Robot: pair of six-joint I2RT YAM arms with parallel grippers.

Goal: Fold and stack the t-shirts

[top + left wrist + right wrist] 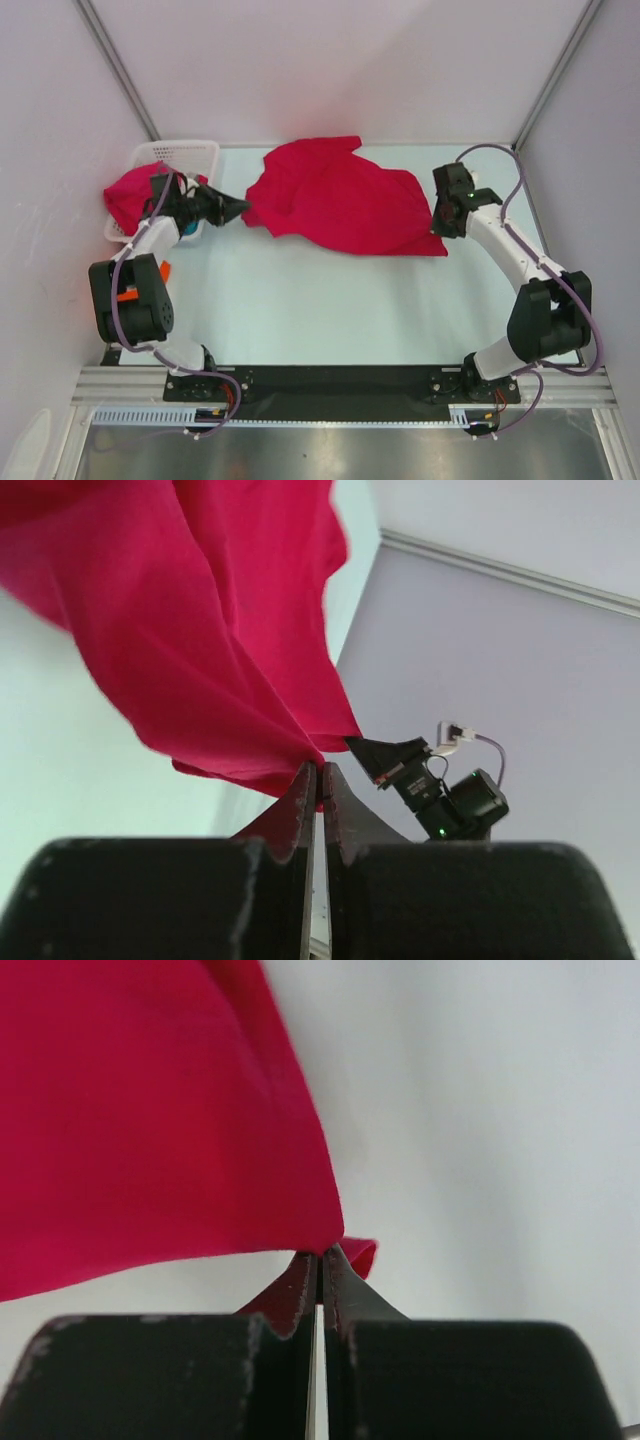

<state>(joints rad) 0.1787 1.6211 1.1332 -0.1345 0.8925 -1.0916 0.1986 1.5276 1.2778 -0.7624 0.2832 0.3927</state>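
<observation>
**Both end effectors pinch one red t-shirt beside the basket**

We take the white lattice basket (190,152) as our landmark; it sits at the far corner of the counter (320,300), on the left arm's side. A crimson t-shirt (340,205) lies just beside the basket, on the side toward the right arm, and reaches well away from it across the far part of the counter. It is rumpled, with folds and a sag between its two raised corners.

The left end effector (319,772) is between the basket and this t-shirt. Its jaws are drawn narrow, with only a slit between them, and the cloth's basket-side corner is caught at their tips (the left wrist view shows the fabric running straight into the pinch).

The right end effector (321,1255) is at the t-shirt's corner farthest from the basket. Its jaws are pressed together on a small tuck of red cloth at the hem.

A second red t-shirt (128,197) is bunched in the basket and spills over the rim facing away from the first one.
</observation>
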